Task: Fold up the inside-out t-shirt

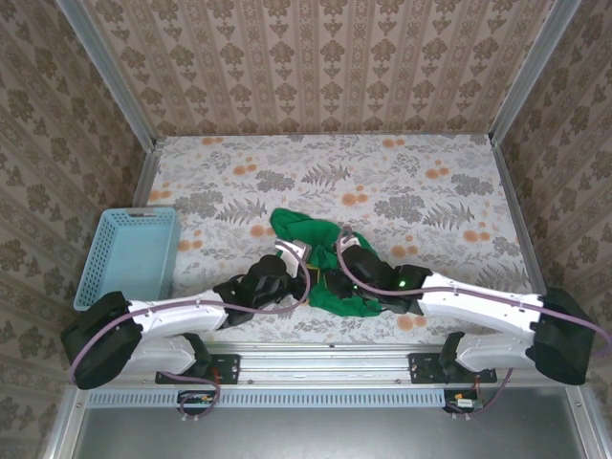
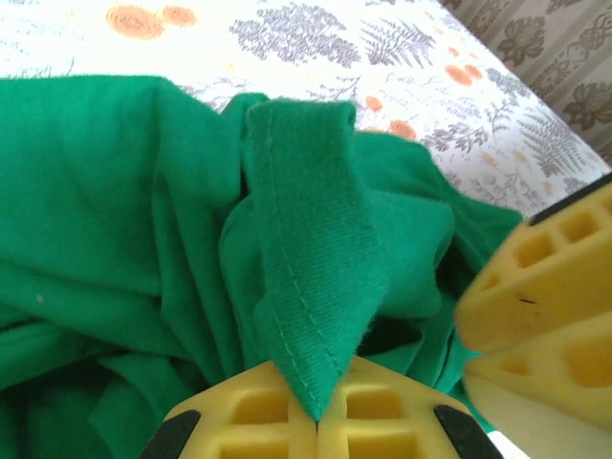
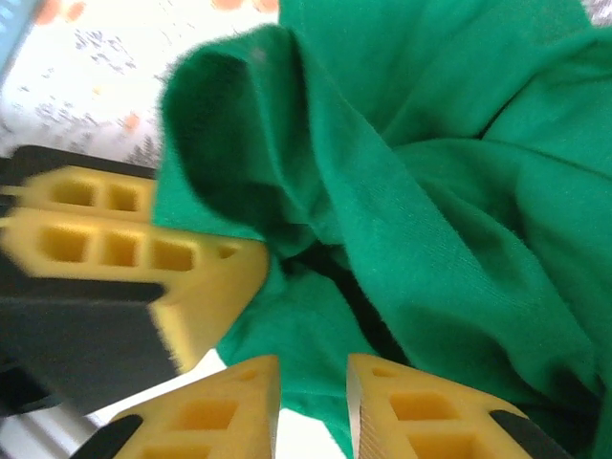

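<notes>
Left wrist view had your left gripper (image 2: 316, 421) clamped on a stitched hem of the shirt (image 2: 115, 191). The fold stood up from between the pads, likely so you could lift that edge free of the heap. Your right gripper (image 3: 313, 402) sat just beside it, fingers apart with nothing gripped, seemingly placed to take a second hold. The shirt lay bunched by the table's (image 1: 382, 163) near edge, about midway along it. It was bright green, thin and deeply creased, its seam stitching exposed, nowhere flat, so folding looked barely begun. The basket (image 1: 134, 253) stood well apart at the left edge.
</notes>
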You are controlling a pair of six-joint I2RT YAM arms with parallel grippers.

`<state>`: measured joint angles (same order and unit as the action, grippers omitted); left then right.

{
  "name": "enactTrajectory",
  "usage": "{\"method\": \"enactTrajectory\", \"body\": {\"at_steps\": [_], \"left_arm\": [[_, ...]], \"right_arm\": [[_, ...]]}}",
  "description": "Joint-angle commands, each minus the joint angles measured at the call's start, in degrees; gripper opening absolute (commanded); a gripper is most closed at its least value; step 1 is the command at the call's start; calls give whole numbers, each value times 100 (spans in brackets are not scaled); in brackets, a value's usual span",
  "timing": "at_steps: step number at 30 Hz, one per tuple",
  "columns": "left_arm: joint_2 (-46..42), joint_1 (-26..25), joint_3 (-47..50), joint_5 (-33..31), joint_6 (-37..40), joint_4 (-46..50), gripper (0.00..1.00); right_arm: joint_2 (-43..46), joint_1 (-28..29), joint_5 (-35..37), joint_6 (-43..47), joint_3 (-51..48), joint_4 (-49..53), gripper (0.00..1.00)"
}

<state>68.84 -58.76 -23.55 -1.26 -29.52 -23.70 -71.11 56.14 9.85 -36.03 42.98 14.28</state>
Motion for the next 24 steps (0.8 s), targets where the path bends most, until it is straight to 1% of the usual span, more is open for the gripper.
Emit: {"method": "enactTrajectory", "body": {"at_steps": [1, 3, 5, 9, 13, 16, 18, 21, 22, 24], "left_arm": [[-121, 102, 172, -1, -222, -126, 2], [-117, 158, 270, 10, -305, -180, 2], [-116, 195, 317, 38, -382, -234, 2], [-80, 259, 317, 77, -412, -274, 2], [-42, 366, 318, 184, -423, -335, 2], [28, 450, 309, 289, -442, -419, 2], [83, 512, 324, 349, -479, -504, 0], [121, 578, 351, 416, -509, -611, 0], [129, 600, 364, 450, -512, -619, 0], [147, 645, 353, 527, -512, -636, 0]], "right_arm": [[-461, -114, 88, 260, 338, -252, 27], [-757, -255, 132, 334, 520, -158, 27], [-1040, -323, 395, 439, 721, 59, 27], [-1302, -362, 646, 703, 958, 330, 30], [-1492, -406, 685, 835, 994, 515, 31], [-1580, -403, 558, 890, 960, 558, 32], [-1569, -396, 481, 844, 873, 507, 35], [-1564, -409, 634, 750, 800, 527, 36], [-1564, -418, 759, 705, 806, 593, 29], [-1562, -464, 1307, 396, 925, 1004, 14]]}}
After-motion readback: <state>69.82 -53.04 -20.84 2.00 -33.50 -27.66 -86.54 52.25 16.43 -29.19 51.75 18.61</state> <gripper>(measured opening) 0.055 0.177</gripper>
